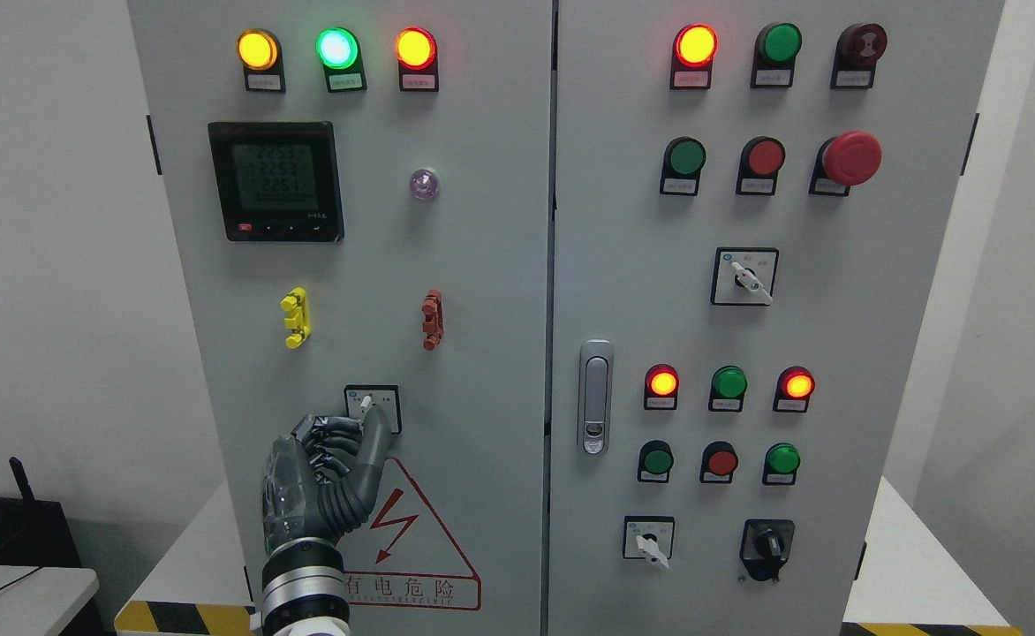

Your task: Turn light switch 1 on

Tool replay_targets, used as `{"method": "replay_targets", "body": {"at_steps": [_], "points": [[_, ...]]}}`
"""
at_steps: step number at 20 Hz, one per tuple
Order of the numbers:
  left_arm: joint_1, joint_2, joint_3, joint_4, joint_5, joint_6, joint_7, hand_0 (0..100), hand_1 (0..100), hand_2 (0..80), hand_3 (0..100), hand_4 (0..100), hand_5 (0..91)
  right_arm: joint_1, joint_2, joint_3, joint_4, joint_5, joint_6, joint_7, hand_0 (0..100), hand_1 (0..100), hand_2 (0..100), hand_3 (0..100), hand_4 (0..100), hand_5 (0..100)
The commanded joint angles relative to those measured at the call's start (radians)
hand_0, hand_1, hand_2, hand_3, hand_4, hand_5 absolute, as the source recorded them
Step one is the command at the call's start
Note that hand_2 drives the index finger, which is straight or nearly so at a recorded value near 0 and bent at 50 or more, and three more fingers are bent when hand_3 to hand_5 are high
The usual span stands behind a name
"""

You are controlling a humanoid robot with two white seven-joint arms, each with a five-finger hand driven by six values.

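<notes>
Item: rotary selector switch (pixel 368 406), white knob on a square white plate, lower middle of the left cabinet door (pixel 482 291), just above the red-bordered warning triangle (pixel 411 539).

Attending hand: left hand (pixel 328 468), arm entering at the bottom edge left of centre. Fingers curled, with thumb and fingertips (pixel 350 426) closed around the lower part of the knob (contact appears made, though the hand hides part of the plate). Right hand not in view.

Step in hand: judged to be the grasp at the knob, rotation about to start or barely started; the knob's pointer stands slightly off vertical.

Next move calls for: a twist of the wrist about the knob's axis, keeping the pinch firm so the fingers do not slide off the small lever.

Surroundings: yellow clip (pixel 295 318) and red clip (pixel 432 320) above the switch; digital meter (pixel 275 181) higher; three lit indicator lamps (pixel 337 49) along the top.
</notes>
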Motion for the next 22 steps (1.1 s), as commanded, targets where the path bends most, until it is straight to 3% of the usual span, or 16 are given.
{"method": "replay_targets", "body": {"at_steps": [1, 22], "points": [[-0.003, -0.001, -0.001, 0.004, 0.000, 0.001, -0.001, 29, 44, 51.1, 73, 85, 85.7, 0.000, 0.000, 0.020, 0.001, -0.026, 0.000, 0.000, 12, 39, 0, 0, 0, 0], [0.003, -0.001, -0.006, 0.004, -0.001, 0.008, -0.001, 30, 47, 50.8, 73, 85, 86.0, 0.000, 0.000, 0.020, 0.000, -0.026, 0.000, 0.000, 12, 39, 0, 0, 0, 0]]}}
